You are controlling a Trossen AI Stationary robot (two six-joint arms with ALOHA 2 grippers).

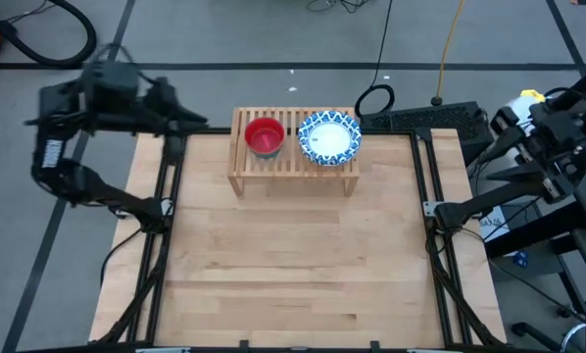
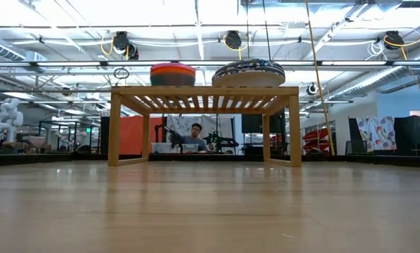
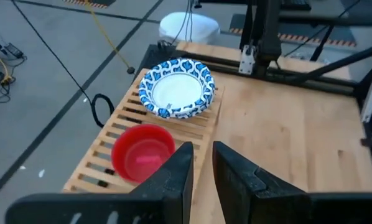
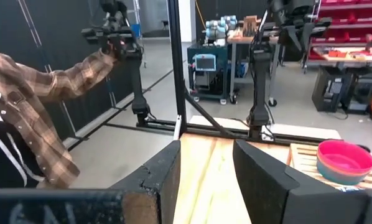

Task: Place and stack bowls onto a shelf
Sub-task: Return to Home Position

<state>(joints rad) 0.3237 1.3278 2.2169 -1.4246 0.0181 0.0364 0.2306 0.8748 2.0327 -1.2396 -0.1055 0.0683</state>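
The light-wood slatted shelf [image 1: 293, 169] stands at the table's far edge, on its short side legs [image 2: 114, 130]. On its left half sits a stack of small plain bowls with the orange-red one on top [image 1: 265, 135], teal showing beneath [image 2: 173, 79]. On its right half sits the blue-patterned bowl stack [image 1: 329, 137], also in the low view [image 2: 248, 72]. My left gripper [image 3: 202, 168] is open and empty, off the table's far left corner [image 1: 197, 123]. My right gripper [image 4: 208, 168] is open and empty, beyond the table's right edge [image 1: 484, 155].
The table's wooden top [image 1: 293, 265] lies bare in front of the shelf. Black frame rails [image 1: 166, 226] run along both sides. A person in a plaid shirt [image 4: 24, 118] stands off the table's near side in the right wrist view. Cables lie on the floor [image 1: 376, 98] behind the shelf.
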